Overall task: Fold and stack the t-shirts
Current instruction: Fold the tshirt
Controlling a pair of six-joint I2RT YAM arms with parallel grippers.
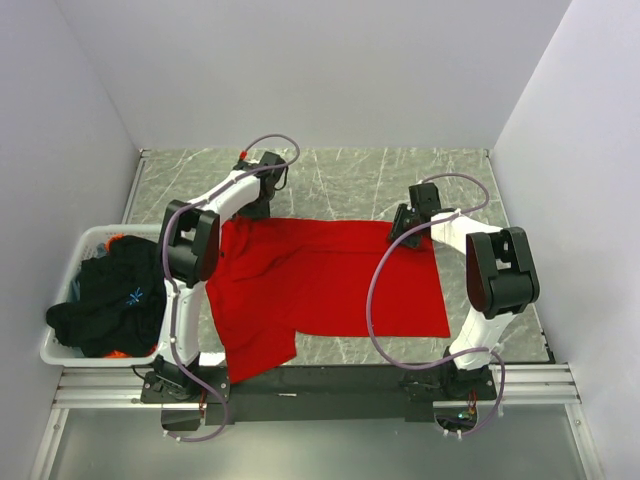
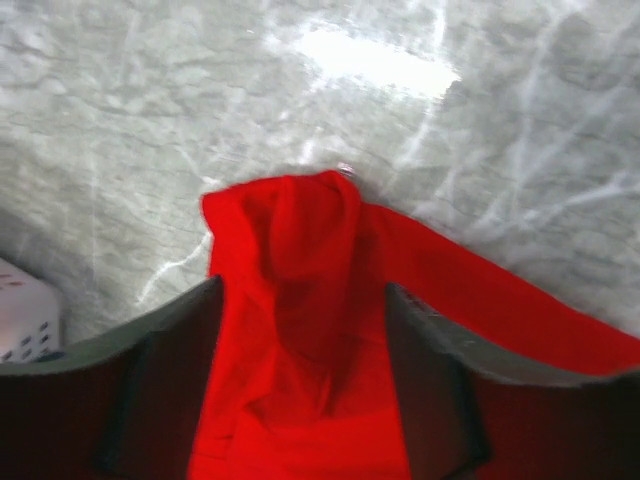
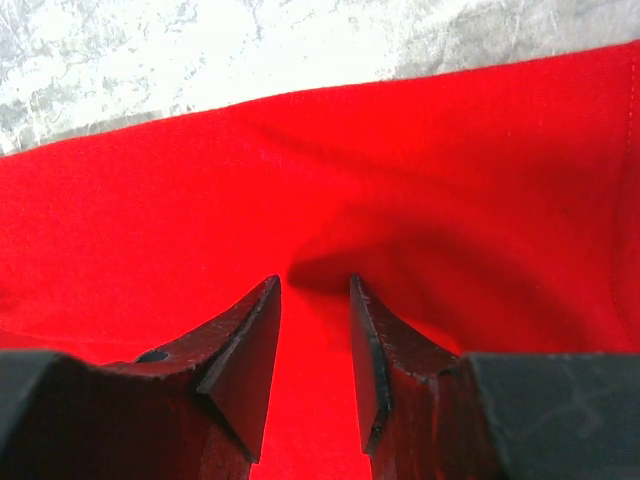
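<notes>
1. The red t-shirt [image 1: 330,280] lies spread on the worktop [image 1: 400,170], long axis left to right.
2. At its far edge, the left fingers [image 2: 150,400] stand wide around bunched cloth; the right fingers [image 3: 240,350] stand narrow over a pucker; a grip I cannot tell.

Beyond the red t-shirt [image 1: 330,280], bare bench [image 1: 400,170] is left open up to the back wall [image 1: 320,70]. Left of the shirt, passage is blocked by the white basket [image 1: 100,357], heaped with black t-shirts [image 1: 110,300].
</notes>
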